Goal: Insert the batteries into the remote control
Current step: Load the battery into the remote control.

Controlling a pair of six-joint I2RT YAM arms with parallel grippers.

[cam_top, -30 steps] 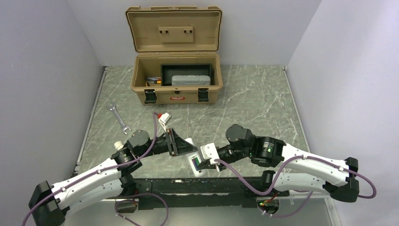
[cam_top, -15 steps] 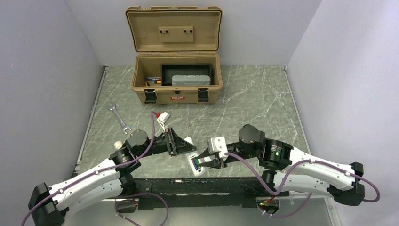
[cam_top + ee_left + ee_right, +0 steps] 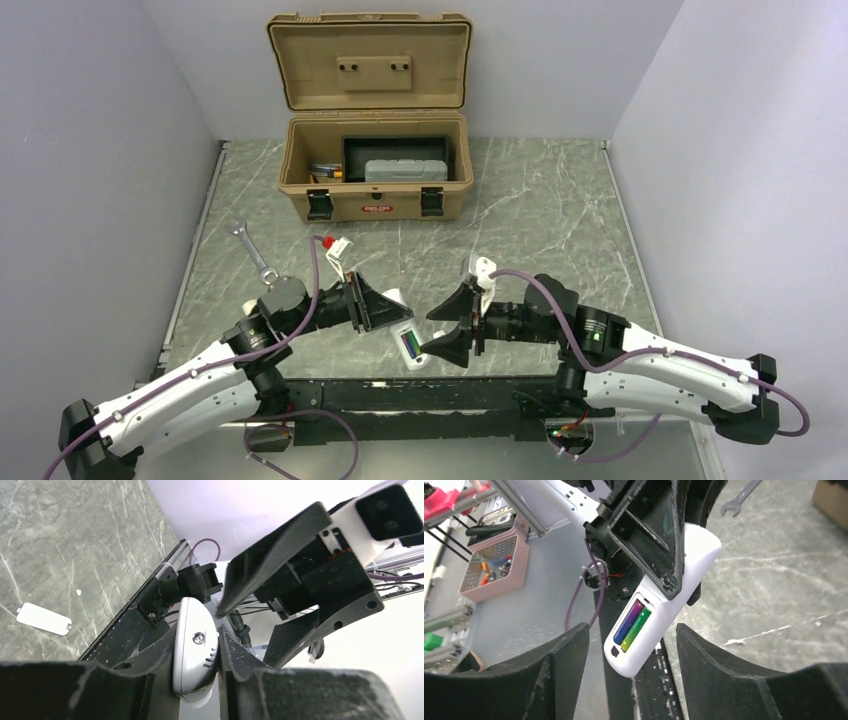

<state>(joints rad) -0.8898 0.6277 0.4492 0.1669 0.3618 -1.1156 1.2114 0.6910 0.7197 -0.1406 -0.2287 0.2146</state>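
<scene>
My left fingers [image 3: 385, 310] are clamped on the remote control [image 3: 406, 342]. My right fingers [image 3: 445, 326] stand apart with nothing between them, their tips just right of the remote.

The remote hangs tilted over the near edge of the bench [image 3: 560, 220], above the black rail [image 3: 400, 392] between my two bases. Its back is turned up and the battery bay is uncovered. In the right wrist view the batteries [image 3: 632, 623] lie side by side in that bay, one purple and one green. I cannot tell whether their ends are fully seated.

My left fingers cover the far half of the remote, and its button face is turned away from every view. The left wrist camera catches only its rounded end, with a small round lens and a few slots. From the right wrist I cannot judge how close my right fingertips are to its sides.

A small white tab [image 3: 44, 619] lies flat on the bench at the left of the left wrist view. A silver wrench [image 3: 253, 250] lies on the left of the bench, cut off at the frame edge in the right wrist view. At the far middle stands a tan toolbox [image 3: 375, 205], lid up. A grey case and a black tray show inside it, and the small things in its left corner are too small to name. Off the bench sits a pink basket [image 3: 494, 567], its contents blurred.
</scene>
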